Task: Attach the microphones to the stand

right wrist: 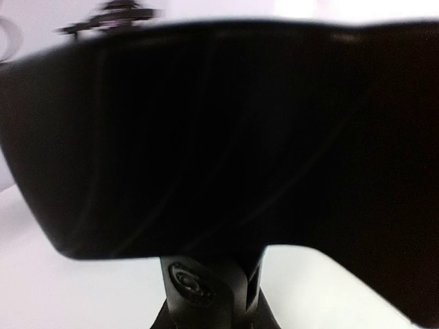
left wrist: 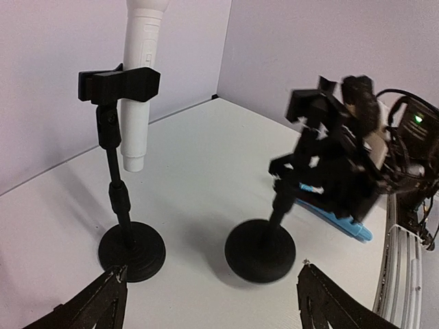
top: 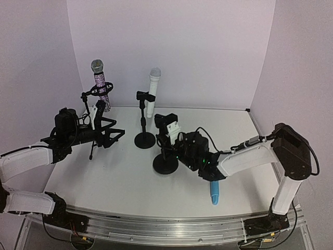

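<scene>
"What lay nearest?"
"A smooth light-blue stick microphone (top: 214,194), flat on the white tabletop (top: 104,182). Just past it the right gripper (top: 173,134) was pressed together at the black clip (top: 165,119) of a round-based stand (top: 165,164)."
"The left gripper (left wrist: 212,271)?"
"Spread wide. Farther back, the all-white microphone (top: 154,91) stood clipped upright, and the purple-glitter, mesh-headed microphone (top: 100,86) sat in the tripod stand (top: 92,148)."
</scene>
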Motion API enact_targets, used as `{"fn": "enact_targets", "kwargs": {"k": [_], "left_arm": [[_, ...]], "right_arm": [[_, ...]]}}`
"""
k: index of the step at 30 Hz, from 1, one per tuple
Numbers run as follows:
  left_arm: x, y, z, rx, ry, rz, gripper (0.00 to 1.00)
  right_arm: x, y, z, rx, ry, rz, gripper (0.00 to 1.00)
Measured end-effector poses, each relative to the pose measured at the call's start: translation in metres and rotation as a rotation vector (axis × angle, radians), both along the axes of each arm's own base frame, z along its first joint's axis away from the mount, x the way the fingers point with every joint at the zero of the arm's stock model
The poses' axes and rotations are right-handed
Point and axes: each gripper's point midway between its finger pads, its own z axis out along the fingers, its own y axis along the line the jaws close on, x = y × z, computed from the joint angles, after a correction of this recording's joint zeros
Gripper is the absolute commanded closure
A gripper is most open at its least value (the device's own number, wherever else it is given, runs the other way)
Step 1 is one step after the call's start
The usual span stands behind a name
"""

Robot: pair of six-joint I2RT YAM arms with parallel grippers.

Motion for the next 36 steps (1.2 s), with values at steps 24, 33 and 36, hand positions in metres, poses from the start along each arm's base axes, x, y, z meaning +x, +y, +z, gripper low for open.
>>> {"fn": "enact_targets", "kwargs": {"k": [24,33,36], "left_arm": [[-0.022,-0.002,0.000,-0.002,-0.020,-0.078,0.15],[-0.027,-0.008,-0.004,0.001,-0.011,-0.120,0.10],[-0.030,-0.011,-0.004,0.005,-0.017,-0.134,0.06]], "right_arm": [[-0.081,0.037,-0.049,0.053,-0.074,0.015,0.30],[-0.091,0.022,-0.043,-0.040,-0.001,0.049,0.15],[-0.098,0.003,-0.036,-0.086,0.092,0.045,0.15]]}}
